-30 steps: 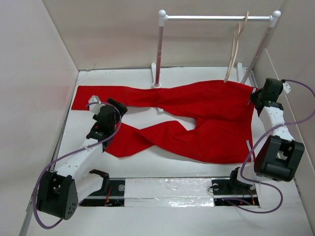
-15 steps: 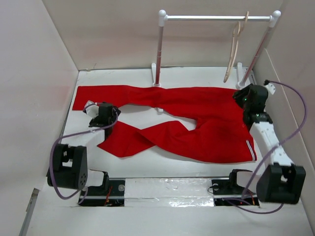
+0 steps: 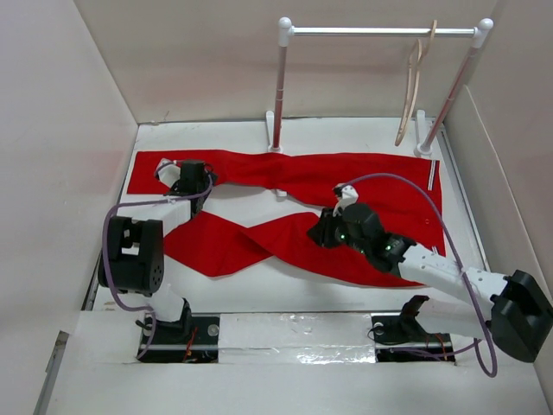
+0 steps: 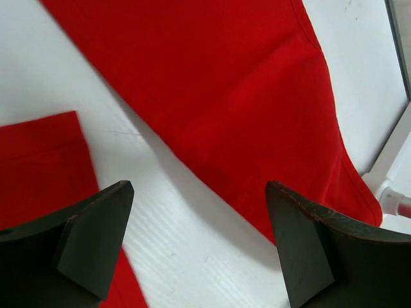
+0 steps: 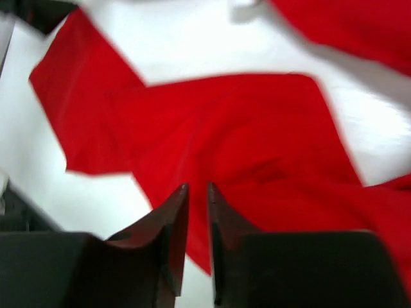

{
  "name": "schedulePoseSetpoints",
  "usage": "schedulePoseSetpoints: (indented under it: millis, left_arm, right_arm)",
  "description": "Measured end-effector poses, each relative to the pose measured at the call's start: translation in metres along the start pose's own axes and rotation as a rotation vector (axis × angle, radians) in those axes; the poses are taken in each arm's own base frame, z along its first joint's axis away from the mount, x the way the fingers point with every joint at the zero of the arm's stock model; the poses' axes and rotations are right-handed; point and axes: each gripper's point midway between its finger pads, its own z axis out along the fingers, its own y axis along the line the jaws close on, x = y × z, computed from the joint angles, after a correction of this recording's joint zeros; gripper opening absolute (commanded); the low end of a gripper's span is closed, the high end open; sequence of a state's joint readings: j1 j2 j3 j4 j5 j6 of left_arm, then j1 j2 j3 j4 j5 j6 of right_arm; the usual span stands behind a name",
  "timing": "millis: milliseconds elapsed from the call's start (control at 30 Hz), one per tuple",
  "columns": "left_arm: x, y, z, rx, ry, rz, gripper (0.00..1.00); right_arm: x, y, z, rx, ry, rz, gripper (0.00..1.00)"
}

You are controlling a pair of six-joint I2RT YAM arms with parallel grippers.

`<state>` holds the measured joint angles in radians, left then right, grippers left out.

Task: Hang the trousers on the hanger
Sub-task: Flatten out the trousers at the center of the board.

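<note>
**Red trousers flat on the table, both my grippers empty**

At the left, my left gripper (image 3: 192, 175) hangs over the far trouser leg near its cuff. Its fingers are spread wide and hold nothing. Its wrist view shows bare white table (image 4: 192, 256) between them, with red cloth on either side. The trousers (image 3: 380, 186) lie spread out, legs pointing left and waist to the right. My right gripper (image 3: 321, 229) sits over the near leg, fingers almost together with nothing pinched. At the far right, the hanger (image 3: 413, 86) hangs from the rack (image 3: 380, 31), behind the waist end.
</note>
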<state>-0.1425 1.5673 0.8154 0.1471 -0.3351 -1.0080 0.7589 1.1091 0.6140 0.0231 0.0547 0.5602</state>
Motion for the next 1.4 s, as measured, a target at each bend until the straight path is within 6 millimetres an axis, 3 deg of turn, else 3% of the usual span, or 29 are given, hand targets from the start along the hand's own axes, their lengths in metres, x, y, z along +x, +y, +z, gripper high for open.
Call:
schedulePoseSetpoints:
  millis: [133, 233, 300, 400, 500, 633, 833, 1033, 1067, 1100, 1133, 1200, 1233, 1300, 1333, 1400]
  left_arm:
    - [0.013, -0.008, 0.01, 0.011, 0.056, -0.021, 0.83]
    - [0.026, -0.003, 0.017, -0.004, 0.098, -0.038, 0.82]
    - [0.026, -0.01, 0.019, 0.011, 0.102, -0.064, 0.77]
    - [0.026, -0.015, 0.025, 0.012, 0.099, -0.098, 0.64]
    - [0.026, -0.011, 0.03, -0.012, 0.083, -0.12, 0.42]
    - [0.021, -0.007, 0.035, -0.03, 0.054, -0.131, 0.0]
    - [0.002, 0.005, 0.038, -0.068, -0.018, -0.131, 0.0]
    - [-0.03, 0.015, 0.02, -0.078, -0.114, -0.124, 0.0]
    - [-0.035, 0.015, 0.019, -0.076, -0.122, -0.122, 0.02]
    - [-0.038, 0.015, 0.019, -0.078, -0.128, -0.117, 0.11]
    - [-0.04, 0.015, 0.019, -0.085, -0.128, -0.107, 0.31]
    - [-0.039, 0.018, 0.021, -0.108, -0.119, -0.081, 0.54]
    - [-0.039, 0.02, 0.023, -0.119, -0.114, -0.071, 0.72]
    - [-0.038, 0.022, 0.022, -0.129, -0.106, -0.055, 0.81]
    - [-0.038, 0.022, 0.02, -0.128, -0.104, -0.052, 0.83]
    - [-0.041, 0.019, 0.013, -0.111, -0.106, -0.048, 0.84]
  right_arm:
    - [0.024, 0.026, -0.003, -0.062, 0.042, -0.06, 0.44]
    - [0.039, 0.035, -0.001, -0.078, 0.071, -0.092, 0.45]
    - [0.051, 0.039, 0.002, -0.084, 0.1, -0.11, 0.46]
    - [0.067, 0.047, 0.005, -0.1, 0.135, -0.132, 0.45]
    - [0.078, 0.057, 0.004, -0.126, 0.156, -0.145, 0.45]
    - [0.088, 0.063, 0.004, -0.131, 0.169, -0.159, 0.45]
    - [0.086, 0.062, 0.002, -0.113, 0.151, -0.162, 0.46]
    - [0.079, 0.054, 0.002, -0.062, 0.134, -0.177, 0.47]
    - [0.078, 0.054, 0.002, -0.057, 0.135, -0.184, 0.47]
    - [0.076, 0.055, 0.001, -0.056, 0.136, -0.192, 0.54]
    - [0.074, 0.056, 0.001, -0.057, 0.136, -0.197, 0.54]
    - [0.066, 0.065, 0.002, -0.072, 0.132, -0.211, 0.51]
    - [0.062, 0.072, 0.002, -0.083, 0.131, -0.219, 0.46]
    - [0.053, 0.088, 0.007, -0.109, 0.126, -0.245, 0.32]
    - [0.051, 0.093, 0.008, -0.121, 0.124, -0.258, 0.05]
    - [0.044, 0.112, 0.016, -0.158, 0.123, -0.286, 0.0]
